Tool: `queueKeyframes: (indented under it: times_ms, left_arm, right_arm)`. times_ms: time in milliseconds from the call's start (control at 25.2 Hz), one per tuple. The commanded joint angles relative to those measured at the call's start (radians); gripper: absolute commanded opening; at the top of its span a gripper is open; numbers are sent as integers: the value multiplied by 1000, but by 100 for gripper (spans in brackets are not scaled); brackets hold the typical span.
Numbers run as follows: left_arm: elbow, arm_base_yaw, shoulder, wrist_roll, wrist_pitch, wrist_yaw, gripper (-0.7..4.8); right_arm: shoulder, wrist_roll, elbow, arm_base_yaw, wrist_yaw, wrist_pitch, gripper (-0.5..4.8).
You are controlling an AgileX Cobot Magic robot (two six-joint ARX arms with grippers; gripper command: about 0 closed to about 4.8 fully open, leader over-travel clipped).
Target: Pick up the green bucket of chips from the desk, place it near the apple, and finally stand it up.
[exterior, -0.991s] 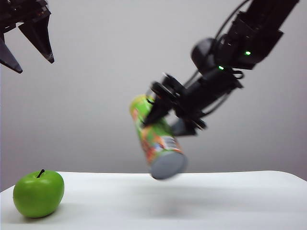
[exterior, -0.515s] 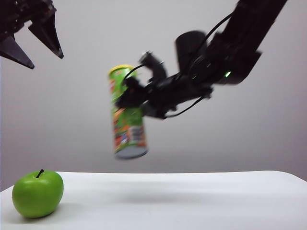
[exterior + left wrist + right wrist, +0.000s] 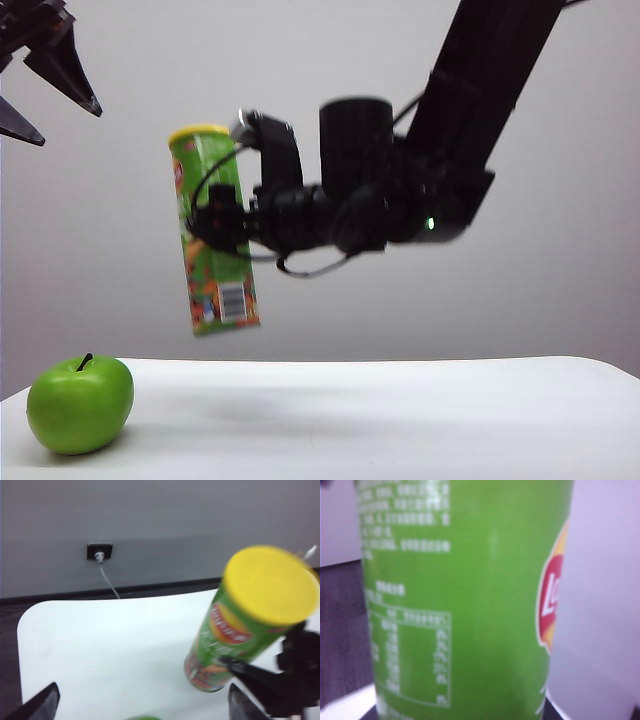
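The green bucket of chips (image 3: 210,235) hangs in the air, nearly upright with its yellow lid on top, well above the desk (image 3: 400,420). My right gripper (image 3: 222,228) is shut on its middle from the side. The can's green side (image 3: 465,600) fills the right wrist view. The apple (image 3: 80,403) sits on the desk at the front left, below and left of the can. High at the upper left, my left gripper (image 3: 62,122) stands open and holds nothing. Its wrist view shows the can (image 3: 240,625) from above and a sliver of the apple (image 3: 145,718).
A wall socket (image 3: 99,551) with a cable hanging from it is on the grey wall behind the desk. Dark floor shows past the desk's rounded far edge (image 3: 30,615). The right arm (image 3: 470,110) slants down from the upper right.
The right arm has carried the can leftward and higher, turning it from strongly tilted to nearly upright, lid up. It now hangs closer to the apple. The left gripper stays open, shifted slightly.
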Motion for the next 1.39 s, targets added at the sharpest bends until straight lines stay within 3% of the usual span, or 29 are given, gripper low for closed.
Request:
queueKeyframes:
  times_ms: [40,278,476,674,1388]
  left_arm:
    - [3,-5,-4,-8,49,33,435]
    - [3,-6,-4,-10,81,74,434]
    - [3,-5,-4,-10,81,74,434]
    - [3,-6,-4,-11,80,93,434]
    - [3,-6,-4,-17,71,113,434]
  right_arm:
    - [49,55,-5,16,84,84,273]
    - [91,43,-72,72,253,282,241]
    - [95,45,-116,100,298,332,241]
    - [95,57,-146,142,409,385,241]
    - [132,124,-162,183,547,314,241]
